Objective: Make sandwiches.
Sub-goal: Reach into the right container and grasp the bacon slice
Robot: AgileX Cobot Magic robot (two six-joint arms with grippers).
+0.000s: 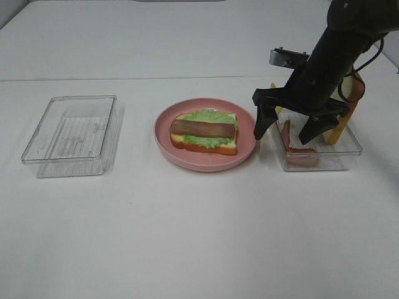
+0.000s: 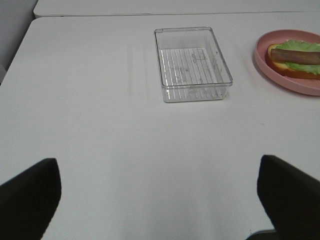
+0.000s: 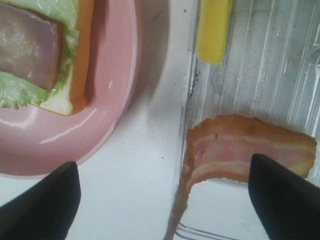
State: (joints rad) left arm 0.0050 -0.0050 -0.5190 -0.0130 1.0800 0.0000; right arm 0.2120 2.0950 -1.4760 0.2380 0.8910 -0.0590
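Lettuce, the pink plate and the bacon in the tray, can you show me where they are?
lettuce leaf (image 1: 211, 116), exterior high view, on its frilly back edge.
pink plate (image 1: 206, 164), exterior high view, on its bare front rim.
bacon strip (image 3: 250, 150), right wrist view, on its pink middle.

The exterior high camera sits well above the near side of the white counter (image 1: 187, 249). It looks down and across it, far enough off to take in the empty clear tray (image 1: 75, 134), the pink plate (image 1: 206, 163) and the second clear tray (image 1: 340, 159) together. The left wrist camera looks forward, from well above the counter and from a distance, past the left end effector (image 2: 157, 180). It shares the empty clear tray and part of the pink plate with the high view. The right wrist camera points steeply down, very close, past the right end effector (image 3: 162, 175). It shares the plate's rim, the sandwich (image 3: 30, 45) and the second tray's bacon strip (image 3: 250, 150).
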